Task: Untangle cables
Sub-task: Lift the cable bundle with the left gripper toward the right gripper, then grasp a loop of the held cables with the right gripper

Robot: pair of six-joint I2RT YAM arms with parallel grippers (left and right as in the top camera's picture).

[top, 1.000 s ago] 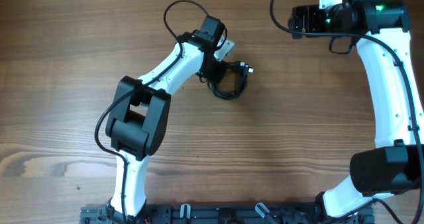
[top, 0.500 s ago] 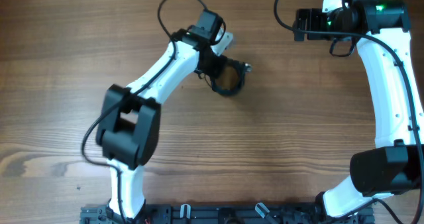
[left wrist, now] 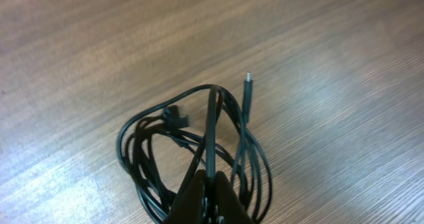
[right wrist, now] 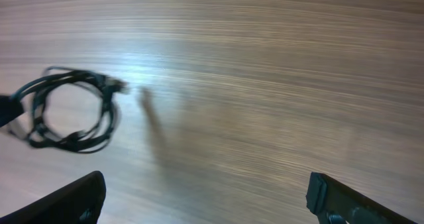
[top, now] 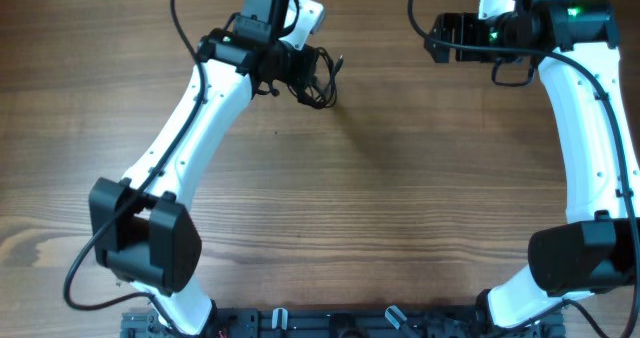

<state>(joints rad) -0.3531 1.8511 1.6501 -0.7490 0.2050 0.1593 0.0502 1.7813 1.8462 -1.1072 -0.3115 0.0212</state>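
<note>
Overhead and wrist views of the two-arm rig at a wooden table [top: 400, 198]. The cables [top: 320, 78], thin black wires wound together into one loose coil, hang toward the far edge of the table, left of its middle. The left gripper [top: 293, 68] is clenched on this coil. In the left wrist view its fingertips [left wrist: 209, 184] meet around a single strand that rises from them to the top of the coil [left wrist: 211, 128], while the remaining loops spread out to either side over the table surface. One free end carries a small silver-tipped plug [left wrist: 248, 76], which stands clear of the coil and points toward the far edge of the table; a second, darker plug [left wrist: 173, 112] sits among the loops on the left of the coil. The lowest loops hang clear of the table. The right gripper [top: 445, 38] is released, with its jaws spread wide and nothing between them, and it hovers near the far edge of the table, right of its middle, well apart from the coil. The right wrist view [right wrist: 212, 204] shows both fingers at the lower corners of the frame, bare table between them, and the coil [right wrist: 73, 146] as an open ring over the table at the left.
</note>
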